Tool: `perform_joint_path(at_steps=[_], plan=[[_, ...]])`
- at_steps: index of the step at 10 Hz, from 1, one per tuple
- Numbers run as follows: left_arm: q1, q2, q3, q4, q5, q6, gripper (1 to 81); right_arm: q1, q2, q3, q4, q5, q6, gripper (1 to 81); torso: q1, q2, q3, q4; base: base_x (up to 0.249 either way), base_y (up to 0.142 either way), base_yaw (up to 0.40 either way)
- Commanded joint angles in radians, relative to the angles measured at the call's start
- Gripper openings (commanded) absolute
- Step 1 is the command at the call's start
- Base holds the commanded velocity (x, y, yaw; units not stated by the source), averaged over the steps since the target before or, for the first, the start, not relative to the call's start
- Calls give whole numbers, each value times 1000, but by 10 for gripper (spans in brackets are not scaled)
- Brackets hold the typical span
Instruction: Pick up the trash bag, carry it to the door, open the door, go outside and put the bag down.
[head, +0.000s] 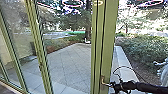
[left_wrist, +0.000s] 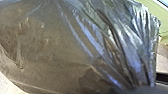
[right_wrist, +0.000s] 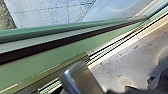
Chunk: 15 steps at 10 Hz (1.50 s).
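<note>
Clasping the gathered neck of the dark, translucent plastic trash bag (left_wrist: 55, 50) in the left gripper (left_wrist: 141, 88). Reaching with the black right gripper (head: 113, 86) to the curved metal handle (head: 106, 85) on the tall green door frame (head: 108, 37), being unable to tell whether open or closed. Seeing pale square paving (head: 67, 66) beyond that claw, then leafy bushes (head: 147, 47).

Green door frame (head: 108, 37) (handle (head: 103, 80) attached) blocks the middle

Beyond the door (head: 108, 45) lies paving (head: 71, 62), shrubs (head: 147, 50) to its right.
</note>
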Motion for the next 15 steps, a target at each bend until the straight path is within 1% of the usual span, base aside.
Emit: perform_joint_path(at_steps=[1,2,3,4,6,9,11,12,15], plan=[[-49,-6,3,-8,60,4,10,77,70,-38,-8,2,6,811,0,0,0,0,0,0,0],[-48,-6,3,-6,62,4,10,49,93,-50,-46,16,8,811,-1,0,0,0,0,0,0],[-46,-6,0,-6,62,4,10,14,120,-87,-73,28,8,811,-1,0,0,0,0,0,0],[-45,-6,-11,-6,62,4,10,-25,152,-130,-102,71,6,811,-2,-1,1,0,0,0,0],[-40,0,-25,-8,62,4,10,-60,206,-185,-164,82,6,811,-2,-1,1,0,0,0,0],[-33,3,-25,-8,62,4,10,-108,246,-237,-269,87,6,811,-3,-1,2,-1,0,0,0],[-30,1,-26,-6,62,4,10,-129,246,-245,-292,122,6,811,-3,-1,2,-1,0,0,0],[-28,1,-26,-6,62,4,10,-132,246,-250,-309,128,6,811,-3,-1,2,-1,0,0,0],[-26,3,-26,-6,62,4,10,-126,248,-246,-327,128,6,811,-3,-1,2,-1,0,0,0]])
